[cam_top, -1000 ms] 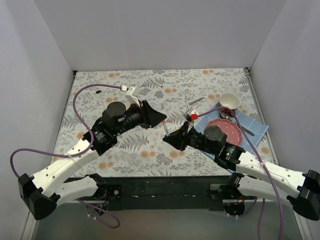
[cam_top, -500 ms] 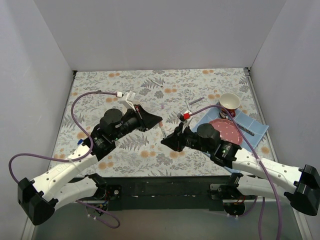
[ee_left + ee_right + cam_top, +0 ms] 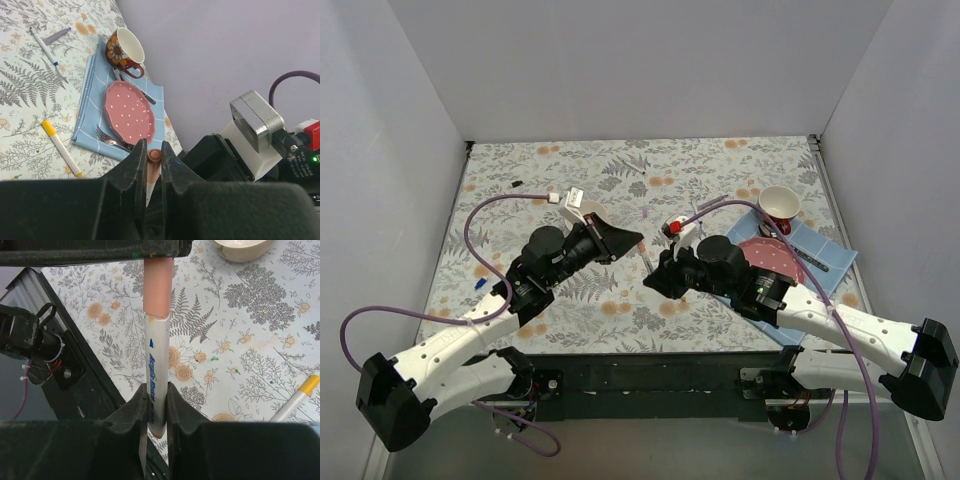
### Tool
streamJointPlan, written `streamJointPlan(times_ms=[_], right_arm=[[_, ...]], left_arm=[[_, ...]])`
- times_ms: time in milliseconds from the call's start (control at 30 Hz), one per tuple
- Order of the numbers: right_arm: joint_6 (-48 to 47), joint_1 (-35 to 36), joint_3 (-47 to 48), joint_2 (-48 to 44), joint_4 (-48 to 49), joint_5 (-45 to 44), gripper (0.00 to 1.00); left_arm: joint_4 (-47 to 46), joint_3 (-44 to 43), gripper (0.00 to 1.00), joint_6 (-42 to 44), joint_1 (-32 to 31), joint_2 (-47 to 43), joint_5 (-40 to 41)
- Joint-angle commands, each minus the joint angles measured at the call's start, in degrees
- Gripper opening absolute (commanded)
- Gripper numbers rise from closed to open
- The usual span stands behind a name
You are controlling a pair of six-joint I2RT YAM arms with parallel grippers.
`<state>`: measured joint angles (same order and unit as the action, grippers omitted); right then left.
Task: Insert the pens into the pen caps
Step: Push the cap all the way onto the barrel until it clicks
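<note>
- Left end effector: jaws narrow, pinched on the orange-pink cap.
- Right end effector: jaws narrow, clamped low on the pale barrel of the pen.
- Pen and cap are held in the air between the two arms, over the middle of the tabletop, towards its near side.
- Pen tip sits inside the cap mouth. The join looks uneven on one side, so it is likely not fully seated.
- To do it well: push straight along the barrel, with cap and pen kept in one line.
- Use gentle force with no sideways load. With the grip so low, the barrel may tilt or slide between the pads.
- Yellow-ended pen lies on the tabletop just beside the blue napkin, capped.
</note>
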<state>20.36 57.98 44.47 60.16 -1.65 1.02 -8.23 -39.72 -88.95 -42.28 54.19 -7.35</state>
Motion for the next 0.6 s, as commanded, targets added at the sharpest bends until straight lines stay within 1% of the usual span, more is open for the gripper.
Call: streamJointPlan(times_ms=[0, 67, 133, 267, 367, 567], right_arm=[[-2.3, -0.9, 9.7, -1.2, 14.6, -4.0, 0.01], [-1.9, -1.1, 10.5, -0.9, 15.1, -1.6, 0.01], [-1.4, -1.2, 10.9, -0.3, 15.6, -1.5, 0.01], [-1.1, -1.3, 12.7, 1.3, 15.4, -1.4, 0.01], [-1.9, -1.2, 15.0, 2.3, 14.0, -1.5, 0.01], [-5.4, -1.4, 18.9, 3.1, 10.4, -6.3, 0.01]], left_arm=[[6.1, 4.8, 0.00, 2.1, -3.2, -1.6, -12.2], [4.4, 6.5, 0.00, 2.6, -3.4, -2.8, -12.9], [2.3, 7.2, 0.00, 2.8, -3.5, -3.4, -14.8], [0.7, 8.1, 0.00, 2.2, -4.3, -2.9, -15.6], [1.3, 8.7, 0.00, 2.4, -4.6, -2.2, -15.7], [5.3, 10.2, 0.00, 4.7, -4.9, -1.6, -13.9]])
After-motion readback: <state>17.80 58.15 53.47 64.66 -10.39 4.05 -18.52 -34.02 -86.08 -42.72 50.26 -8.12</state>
